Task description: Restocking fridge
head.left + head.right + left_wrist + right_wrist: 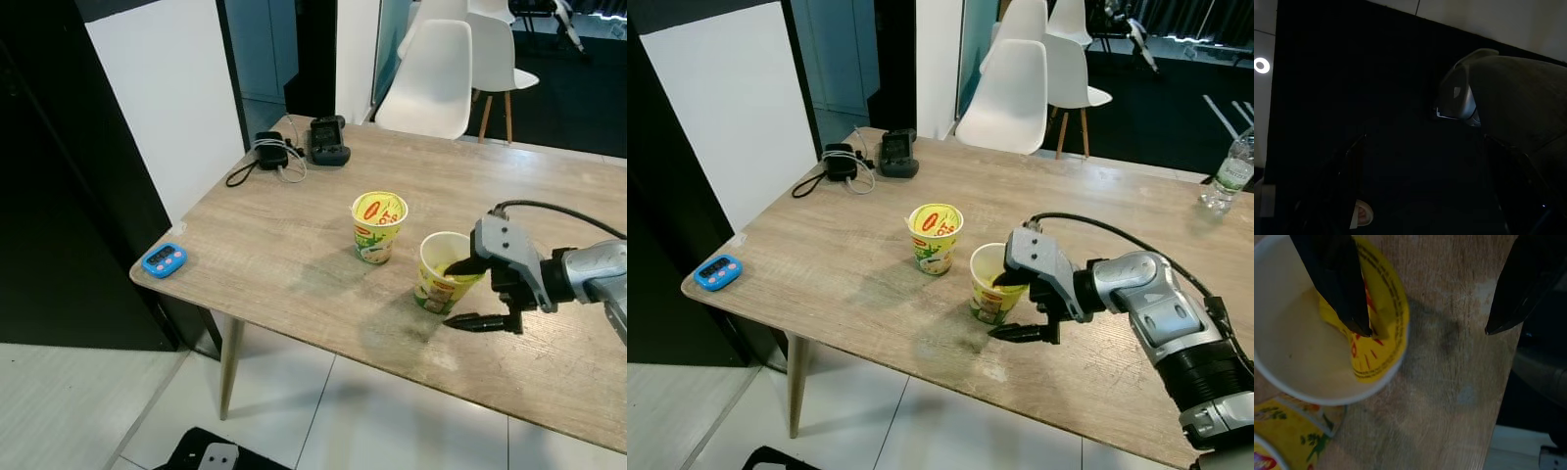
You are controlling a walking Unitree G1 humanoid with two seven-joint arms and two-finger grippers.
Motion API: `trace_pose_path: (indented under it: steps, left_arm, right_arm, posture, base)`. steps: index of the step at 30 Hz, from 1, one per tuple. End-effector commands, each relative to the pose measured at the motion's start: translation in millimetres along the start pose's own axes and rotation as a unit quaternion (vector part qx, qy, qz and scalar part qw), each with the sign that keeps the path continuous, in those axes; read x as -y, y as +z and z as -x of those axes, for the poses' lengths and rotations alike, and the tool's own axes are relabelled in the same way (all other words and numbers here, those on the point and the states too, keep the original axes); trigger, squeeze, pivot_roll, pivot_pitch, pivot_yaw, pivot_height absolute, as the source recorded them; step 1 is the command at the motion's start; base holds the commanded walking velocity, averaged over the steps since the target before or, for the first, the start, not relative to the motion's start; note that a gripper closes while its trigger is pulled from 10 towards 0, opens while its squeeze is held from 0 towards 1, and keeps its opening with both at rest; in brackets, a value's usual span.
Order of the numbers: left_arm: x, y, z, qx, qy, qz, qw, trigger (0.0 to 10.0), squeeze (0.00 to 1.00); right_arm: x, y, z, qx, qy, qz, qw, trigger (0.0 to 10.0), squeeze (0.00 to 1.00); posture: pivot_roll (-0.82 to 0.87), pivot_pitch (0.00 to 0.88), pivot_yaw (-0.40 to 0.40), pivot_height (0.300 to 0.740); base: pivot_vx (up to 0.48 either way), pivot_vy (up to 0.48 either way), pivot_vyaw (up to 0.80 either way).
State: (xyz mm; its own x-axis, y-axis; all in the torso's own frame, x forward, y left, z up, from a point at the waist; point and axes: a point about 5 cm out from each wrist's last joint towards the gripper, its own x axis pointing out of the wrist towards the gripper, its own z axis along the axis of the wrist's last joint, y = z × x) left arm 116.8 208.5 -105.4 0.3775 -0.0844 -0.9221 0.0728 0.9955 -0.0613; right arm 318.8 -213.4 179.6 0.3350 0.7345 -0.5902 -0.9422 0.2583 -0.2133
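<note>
Right gripper [1011, 307] is spread wide at the near-right open cup [994, 283]: one black finger [1334, 281] dips over the rim into the cup's mouth, tip down against the folded-in yellow lid flap [1378, 328]; the other finger [1525, 286] sits outside the cup, well clear of its wall, low over bare wood toward the table's near edge. So the cup wall on that side lies between the two fingers, no squeeze on it, nothing gripped. Cup is upright, white inside, yellow-green print outside. Just beside it, farther in and to the robot's left, a second cup [378, 226] stands upright with its yellow-red lid sealed; the two are close but apart. Both stand on the wooden table [294, 255], near its front edge. Farther out: blue timer [164, 259] at the near-left corner, black charger with cable [266, 157] and black controller [328, 141] at the far-left end, clear bottle [1227, 183] at the far right, white chairs [431, 78] behind the table. Left gripper hangs in the dark; its wrist view is too dim, can't tell its fingers.
</note>
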Motion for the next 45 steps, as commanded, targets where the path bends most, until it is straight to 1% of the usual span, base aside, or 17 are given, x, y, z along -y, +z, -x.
trace_pose_path:
  steps: [1, 2, 3, 4, 5, 11, 16, 20, 33, 35, 36, 37, 38, 39, 40, 43, 45]
  left_arm:
    - [3.4, -1.2, -0.7, -0.001, -0.004, 0.006, 1.0, 10.0, 0.0]
    - [3.4, -1.2, -0.7, -0.001, -0.004, 0.006, 1.0, 10.0, 0.0]
    - [3.6, -1.2, -0.7, -0.001, -0.004, 0.006, 1.0, 10.0, 0.0]
    - [3.6, -1.2, -0.7, -0.001, -0.004, 0.006, 1.0, 10.0, 0.0]
    - [3.7, -1.3, -0.8, -0.001, -0.004, 0.006, 1.0, 10.0, 0.0]
    - [4.2, -1.4, -0.9, -0.002, -0.004, 0.006, 1.0, 10.0, 0.0]
    - [4.5, -1.4, -1.0, -0.002, -0.004, 0.006, 1.0, 10.0, 0.0]
    - [4.5, -1.4, -1.0, -0.002, -0.005, 0.006, 1.0, 10.0, 0.0]
    - [4.5, -1.0, -1.0, -0.002, -0.005, 0.004, 1.0, 10.0, 0.0]
    - [4.5, -0.9, -1.0, -0.002, -0.005, 0.004, 1.0, 10.0, 0.0]
    - [4.5, -0.8, -1.1, -0.002, -0.005, 0.005, 1.0, 10.0, 0.0]
    - [4.5, -0.8, -1.1, -0.002, -0.005, 0.005, 1.0, 10.0, 0.0]
    - [4.5, -0.7, -1.1, -0.001, -0.005, 0.007, 1.0, 10.0, 0.0]
    - [4.5, -0.7, -1.1, -0.001, -0.005, 0.007, 1.0, 10.0, 0.0]
    - [4.3, -0.5, -1.0, 0.0, -0.004, 0.008, 1.0, 10.0, 0.0]
    - [4.2, -0.2, -1.0, 0.002, -0.003, 0.011, 1.0, 10.0, 0.0]
    - [3.7, -0.4, -1.0, 0.0, 0.0, 0.007, 1.0, 10.0, 0.0]
  right_arm:
    - [1.2, 3.3, -1.5, 0.007, -0.002, 0.006, 1.0, 10.0, 0.0]
    - [1.2, 3.3, -1.5, 0.007, -0.002, 0.006, 1.0, 10.0, 0.0]
    - [1.2, 5.4, -1.6, 0.012, -0.001, 0.01, 1.0, 4.6, 0.0]
    - [1.2, 5.4, -1.6, 0.012, -0.001, 0.01, 1.0, 4.6, 0.0]
    - [1.3, 7.4, -1.3, 0.016, -0.001, 0.014, 1.0, 0.0, 0.0]
    - [3.3, 10.9, 2.0, 0.011, -0.007, 0.027, 1.0, 0.0, 0.0]
    - [8.1, 5.4, 5.1, -0.032, -0.031, 0.038, 0.998, 0.0, 0.0]
    - [9.1, 6.1, 6.3, -0.034, -0.035, 0.041, 0.998, 0.0, 0.0]
    - [10.0, 24.3, 17.1, -0.033, -0.033, 0.083, 0.995, 0.0, 0.0]
    - [8.4, 28.4, 19.5, -0.023, -0.024, 0.085, 0.996, 0.0, 0.0]
    - [4.1, 34.8, 22.4, 0.003, -0.004, 0.085, 0.996, 0.0, 0.0]
    - [4.1, 34.8, 22.4, 0.003, -0.004, 0.085, 0.996, 0.0, 0.0]
    - [-1.5, 41.3, 25.3, 0.03, 0.018, 0.088, 0.995, 0.0, 0.0]
    - [-1.5, 41.3, 25.3, 0.03, 0.018, 0.088, 0.995, 0.0, 0.0]
    - [-14.6, 52.0, 29.0, 0.07, 0.064, 0.101, 0.99, 0.0, 0.0]
    - [-20.5, 53.8, 30.0, 0.071, 0.081, 0.107, 0.988, 0.0, 0.0]
    - [-19.1, 45.8, 31.0, 0.033, 0.073, 0.105, 0.991, 0.0, 0.0]
  posture:
    - [0.08, 0.0, -0.025, 0.74]
    - [0.08, 0.0, -0.025, 0.74]
    - [0.08, 0.0, -0.023, 0.74]
    - [0.08, 0.0, -0.023, 0.74]
    - [0.08, 0.0, -0.024, 0.74]
    - [0.08, 0.0, -0.024, 0.74]
    - [0.08, 0.0, -0.025, 0.74]
    - [0.08, 0.0, -0.024, 0.74]
    - [0.08, 0.0, -0.024, 0.74]
    - [0.08, 0.0, -0.024, 0.74]
    - [0.08, 0.0, -0.024, 0.74]
    - [0.08, 0.0, -0.024, 0.74]
    - [0.08, 0.0, -0.024, 0.74]
    - [0.08, 0.0, -0.024, 0.74]
    - [0.07, 0.0, -0.022, 0.74]
    - [0.07, 0.0, -0.022, 0.74]
    - [0.07, 0.0, -0.021, 0.74]
  base:
    - [0.0, 0.0, 0.0]
    - [0.0, 0.0, 0.0]
    - [0.0, 0.0, 0.0]
    - [0.0, 0.0, 0.0]
    - [0.0, 0.0, 0.0]
    - [0.0, 0.0, 0.0]
    - [0.0, 0.0, 0.0]
    - [0.0, 0.0, 0.0]
    - [0.0, 0.0, 0.0]
    - [0.0, 0.0, 0.0]
    - [0.0, 0.0, 0.0]
    - [0.0, 0.0, 0.0]
    - [0.0, 0.0, 0.0]
    - [0.0, 0.0, 0.0]
    - [0.0, 0.0, 0.0]
    - [0.0, 0.0, 0.0]
    - [0.0, 0.0, 0.0]
